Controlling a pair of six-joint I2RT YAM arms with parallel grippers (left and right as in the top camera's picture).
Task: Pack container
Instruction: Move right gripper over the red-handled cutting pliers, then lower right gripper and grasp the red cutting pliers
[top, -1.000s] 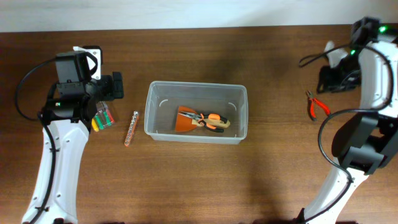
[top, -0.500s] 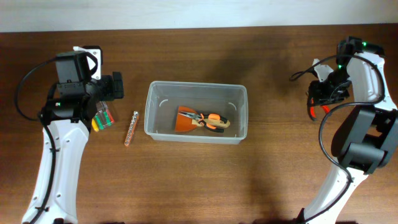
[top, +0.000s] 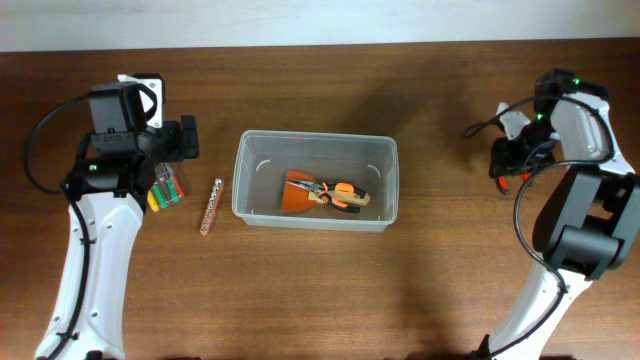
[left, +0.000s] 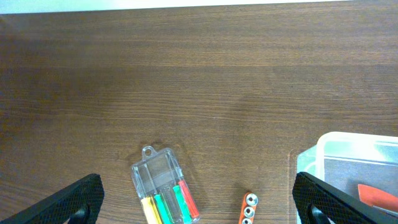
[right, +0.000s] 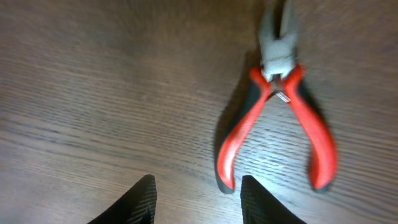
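The container (top: 316, 137) stands on the table (top: 330, 290) about midway between the two arms, open side up. Through its open top show a pair of orange-handled pliers (top: 338, 196) lying partly over a flat orange piece (top: 296, 192) whose kind is hard to make out. The left wrist view catches only one rounded corner of the tub at its right edge. Just left of it lies a narrow strip of bits (top: 209, 205), and further left a small clear case of coloured screwdrivers (left: 165, 186), cut off by the bottom of the left wrist view and half covered by the arm from overhead. The left fingers (left: 78, 200) are spread wide above the case, only their tips in view, holding nothing. Well to the right, the right fingers (right: 138, 202) are apart and empty, low over the blurred red-handled pliers (right: 280, 124), whose handles are splayed and whose nose runs off the top edge. From overhead the wrist hides nearly all of them.
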